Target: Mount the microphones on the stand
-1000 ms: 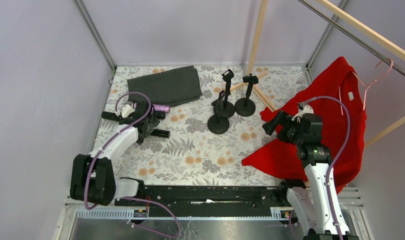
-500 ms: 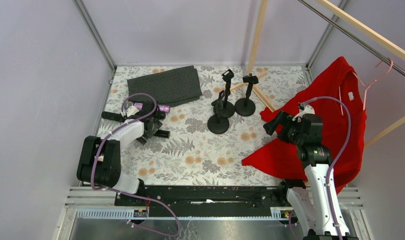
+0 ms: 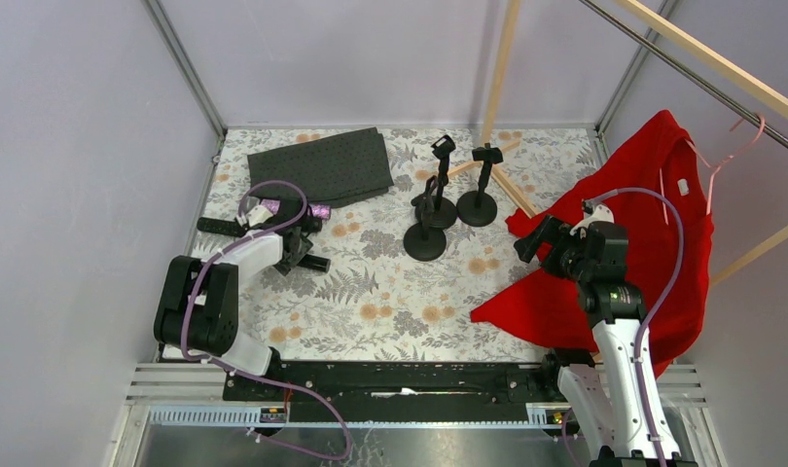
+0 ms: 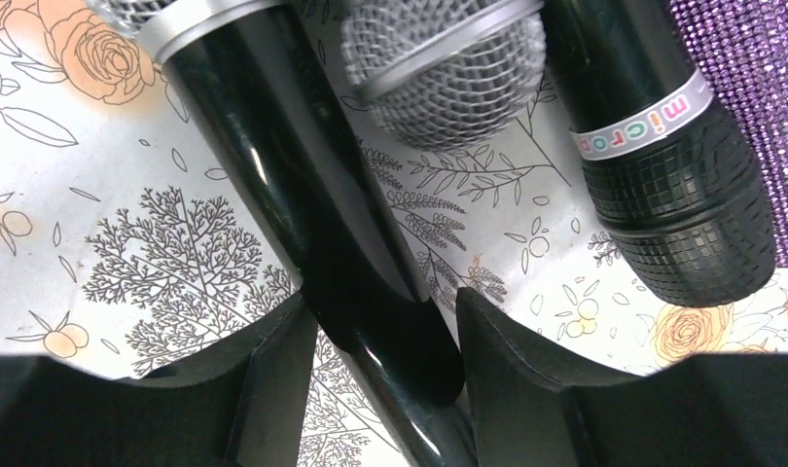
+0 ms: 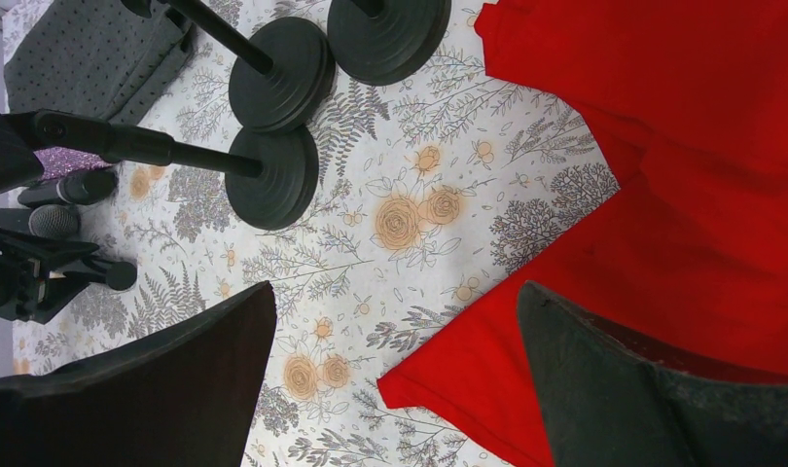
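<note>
Several microphones lie at the table's left. In the left wrist view, a black microphone runs diagonally between my fingers. Beside it are a grey mesh head, a black body labelled "micro" and the purple glitter microphone. My left gripper is low over them, its jaws closed in on the black microphone's tail. Three black stands with round bases hold no microphones. My right gripper is open and empty above the shirt's edge, also in its wrist view.
A dark grey dotted cloth lies at the back left. A red shirt covers the right side, with a pink hanger and wooden slats behind it. Grey walls enclose the floral table.
My left arm's elbow has moved and the left gripper has come down, low over the microphones. The right arm has not moved.
</note>
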You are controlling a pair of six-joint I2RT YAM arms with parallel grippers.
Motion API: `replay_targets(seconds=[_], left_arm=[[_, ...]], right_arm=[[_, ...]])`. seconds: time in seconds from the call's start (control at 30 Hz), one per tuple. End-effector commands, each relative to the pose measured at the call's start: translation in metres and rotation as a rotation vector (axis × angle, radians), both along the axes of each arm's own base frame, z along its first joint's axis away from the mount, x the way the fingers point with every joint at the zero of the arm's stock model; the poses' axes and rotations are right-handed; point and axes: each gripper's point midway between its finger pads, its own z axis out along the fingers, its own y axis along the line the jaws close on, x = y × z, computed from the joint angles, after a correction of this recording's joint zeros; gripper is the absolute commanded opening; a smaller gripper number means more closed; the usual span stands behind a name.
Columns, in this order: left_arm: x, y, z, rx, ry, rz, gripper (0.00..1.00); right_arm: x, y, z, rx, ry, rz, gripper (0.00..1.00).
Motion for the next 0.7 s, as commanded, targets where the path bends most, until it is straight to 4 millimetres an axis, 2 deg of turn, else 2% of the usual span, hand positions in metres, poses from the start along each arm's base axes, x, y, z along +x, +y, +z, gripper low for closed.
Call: replay_targets(seconds=[0.0, 0.13, 0.27, 0.43, 0.67], left_arm=[[0.015, -0.005, 0.003, -0.013, -0.041, -0.004, 0.53], [0.014, -0.005, 0.005, -0.011, -0.044, -0.003, 0.41], [0.014, -0.005, 0.015, -0.015, -0.07, -0.006, 0.3], [0.012, -0.007, 0.045, -0.027, -0.138, -0.013, 0.16], [0.017, -0.017, 0.096, -0.05, -0.268, -0.062, 0.01]], right_arm=[[0.003, -0.005, 0.007, -0.022, -0.029, -0.015, 1.0], [0.004, -0.005, 0.006, -0.022, -0.026, -0.018, 1.0], [0.004, -0.005, 0.007, -0.022, -0.026, -0.018, 1.0], [0.004, -0.006, 0.006, -0.024, -0.024, -0.021, 1.0], [0.004, -0.006, 0.006, -0.025, -0.021, -0.024, 1.0]])
